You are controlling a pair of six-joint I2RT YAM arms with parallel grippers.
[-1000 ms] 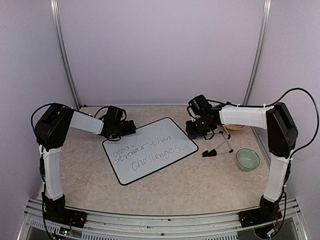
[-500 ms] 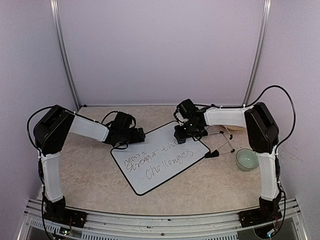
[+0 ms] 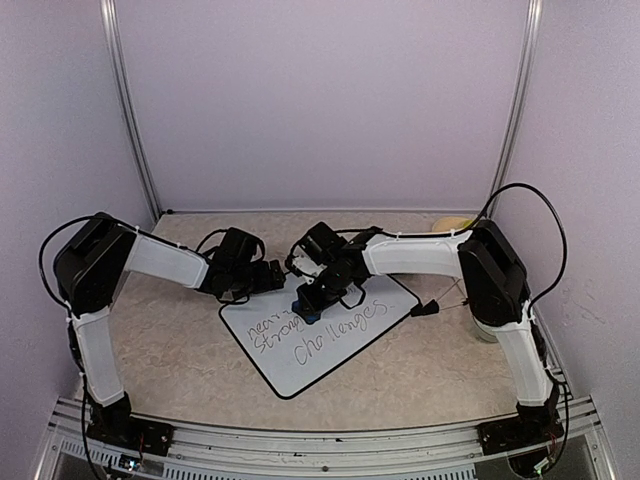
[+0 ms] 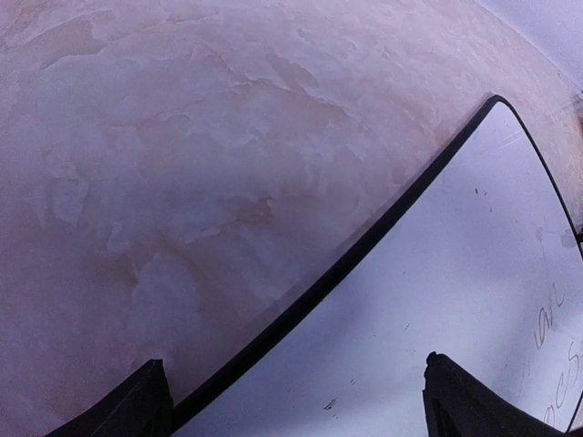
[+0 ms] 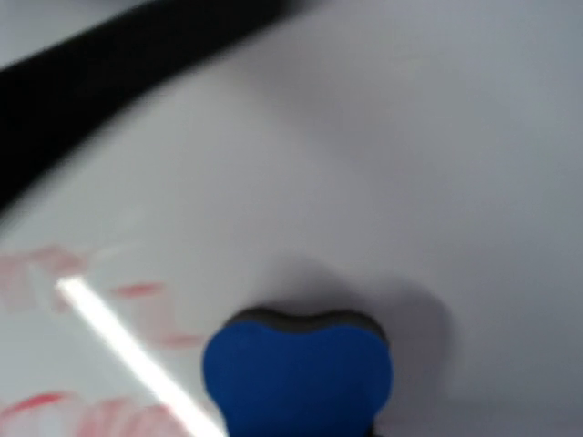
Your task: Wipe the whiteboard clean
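The right jaws squeeze a soft blue eraser [image 5: 296, 373] on the shiny white whiteboard [image 4: 428, 273]; the left jaws stand open.

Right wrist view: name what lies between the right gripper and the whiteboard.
The blue eraser, held in the right gripper over the whiteboard; the top view shows it too.

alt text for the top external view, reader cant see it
From above, the right gripper holds a blue eraser against a whiteboard with handwriting, lying flat on a marbled table. The open left gripper sits at the board's far left edge.
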